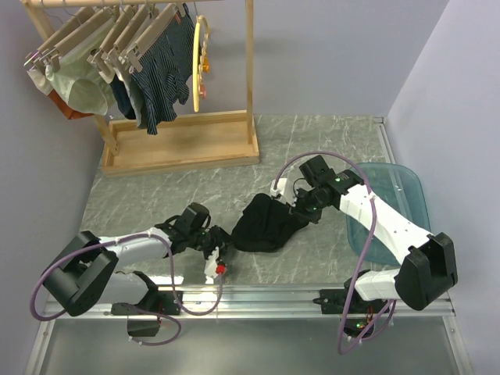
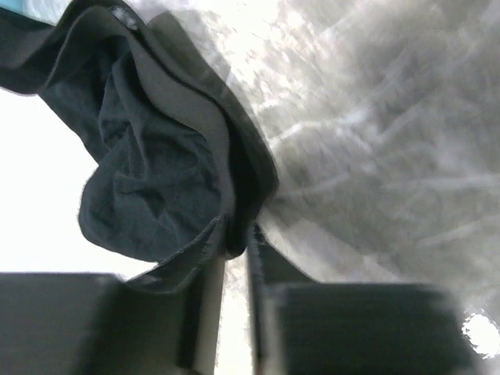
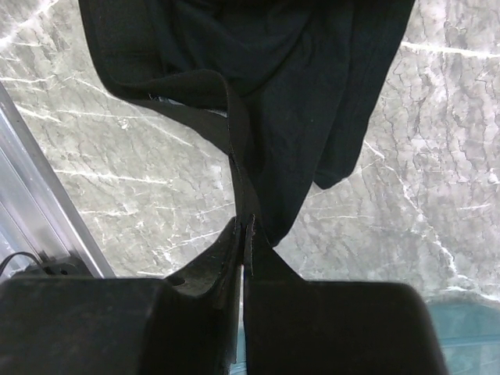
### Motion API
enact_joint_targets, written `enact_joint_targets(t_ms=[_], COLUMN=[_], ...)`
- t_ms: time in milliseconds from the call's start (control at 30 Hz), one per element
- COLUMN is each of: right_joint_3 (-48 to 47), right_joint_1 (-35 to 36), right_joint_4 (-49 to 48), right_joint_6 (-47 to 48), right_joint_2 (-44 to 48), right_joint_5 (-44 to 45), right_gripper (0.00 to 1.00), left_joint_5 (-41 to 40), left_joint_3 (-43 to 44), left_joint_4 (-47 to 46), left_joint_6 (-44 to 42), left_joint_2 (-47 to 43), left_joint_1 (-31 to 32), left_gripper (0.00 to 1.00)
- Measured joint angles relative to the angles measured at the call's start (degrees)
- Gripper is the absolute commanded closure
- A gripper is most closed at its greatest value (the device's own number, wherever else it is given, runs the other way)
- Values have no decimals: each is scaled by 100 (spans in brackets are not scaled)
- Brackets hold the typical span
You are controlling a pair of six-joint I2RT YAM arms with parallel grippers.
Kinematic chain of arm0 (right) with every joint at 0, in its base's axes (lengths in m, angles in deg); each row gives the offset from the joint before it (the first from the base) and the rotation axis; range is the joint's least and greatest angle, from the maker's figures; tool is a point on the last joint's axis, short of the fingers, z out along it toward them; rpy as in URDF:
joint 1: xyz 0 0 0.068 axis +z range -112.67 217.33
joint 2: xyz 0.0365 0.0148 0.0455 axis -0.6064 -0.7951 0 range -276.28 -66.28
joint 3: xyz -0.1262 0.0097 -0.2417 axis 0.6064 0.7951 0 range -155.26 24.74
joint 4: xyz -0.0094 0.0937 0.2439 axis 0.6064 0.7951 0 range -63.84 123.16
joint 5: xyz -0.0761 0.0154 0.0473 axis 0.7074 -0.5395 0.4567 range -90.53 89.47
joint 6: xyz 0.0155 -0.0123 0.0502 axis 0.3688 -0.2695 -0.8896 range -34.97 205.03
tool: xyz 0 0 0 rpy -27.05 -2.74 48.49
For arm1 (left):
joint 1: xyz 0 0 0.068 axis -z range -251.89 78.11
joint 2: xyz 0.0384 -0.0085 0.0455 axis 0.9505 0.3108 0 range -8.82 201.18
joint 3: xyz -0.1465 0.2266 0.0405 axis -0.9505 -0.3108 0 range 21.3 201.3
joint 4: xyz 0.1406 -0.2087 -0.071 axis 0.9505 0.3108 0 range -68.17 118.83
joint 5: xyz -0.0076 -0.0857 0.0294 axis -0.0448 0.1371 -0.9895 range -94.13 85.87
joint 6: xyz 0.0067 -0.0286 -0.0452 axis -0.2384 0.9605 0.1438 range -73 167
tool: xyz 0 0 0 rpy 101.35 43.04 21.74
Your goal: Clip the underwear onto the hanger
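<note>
The underwear (image 1: pixel 266 223), plain black, is bunched on the grey marbled desk (image 1: pixel 195 195) between the two arms, well apart from the hanger. One side is lifted by the right claw (image 3: pixel 244 226), which is pressed together on the flat waistband, the rest of the cloth hanging away from it over the desk. At the other side a fold of the fabric is pinched by the left claw (image 2: pixel 238 234), whose fingers are drawn close about it, a slim gap showing further down. The yellow hanger (image 1: pixel 201 66) is hung by its hook on the wooden rack (image 1: pixel 250 78) at the far left, beside the dark striped shorts (image 1: pixel 160 78).
</note>
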Motion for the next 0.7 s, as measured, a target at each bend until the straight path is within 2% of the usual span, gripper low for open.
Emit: enact_joint_targets(t_ms=[67,133,233,333,500,567,700], right_joint_3=[4,4,-17,-299,-1738,-2308,-3241], right_joint_1=[-13,-39,-219,-629,-1530,-1687,-1705], right_joint_4=[-2,0,11,96,81,-72,-210], right_joint_6=[0,-4,-17,-72,-363,-586,-1080], right_joint_2=[9,48,151,170,-55,-125,-291], right_joint_5=[0,0,-22,-48,-151,-168,-315], right_gripper=[100,100,100,100,100,100,100], left_joint_5=[-20,-70,-175,-175,-199,-319,-616], left_joint_3=[31,275,966,1947,3832,4527,5401], left_joint_4=[-70,37,260,634,1220,1432,1676], left_joint_6=[354,1117,2304,3611,5751,6671,7890], left_joint_2=[4,70,118,92,81,98,125], left_joint_1=[83,151,90,-278,-1165,-1491,-1740], left_gripper=[94,99,100,100,100,100,100])
